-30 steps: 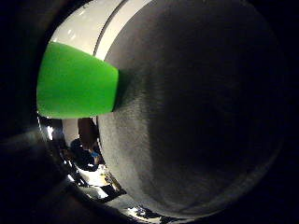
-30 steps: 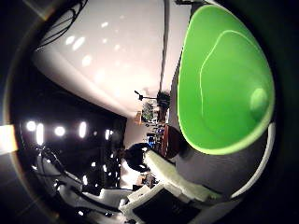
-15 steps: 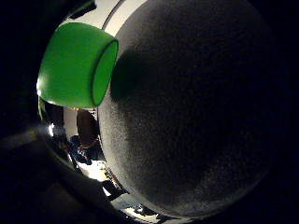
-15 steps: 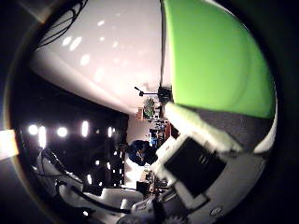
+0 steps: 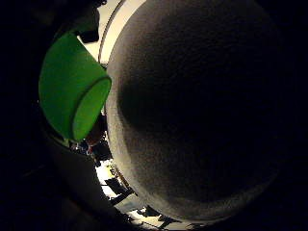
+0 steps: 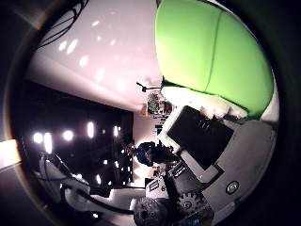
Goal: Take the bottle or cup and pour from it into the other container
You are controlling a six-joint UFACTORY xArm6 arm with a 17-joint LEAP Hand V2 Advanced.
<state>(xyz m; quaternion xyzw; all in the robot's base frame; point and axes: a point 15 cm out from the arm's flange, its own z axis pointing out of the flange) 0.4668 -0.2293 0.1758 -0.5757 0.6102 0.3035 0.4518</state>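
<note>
Green cup: close against the palm, tilted.
Hand: fingers curled round the green cup, holding it.

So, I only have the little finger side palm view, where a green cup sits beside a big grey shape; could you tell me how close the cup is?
Observer: In the thumb side view the cup fills much of the picture, so it's close to the palm.
Operator: Does the robot hand show there?
Observer: Yes, white and black parts of the robot hand lie beside the cup.
Operator: And past the cup?
Observer: A white surface with bright spots.
</note>
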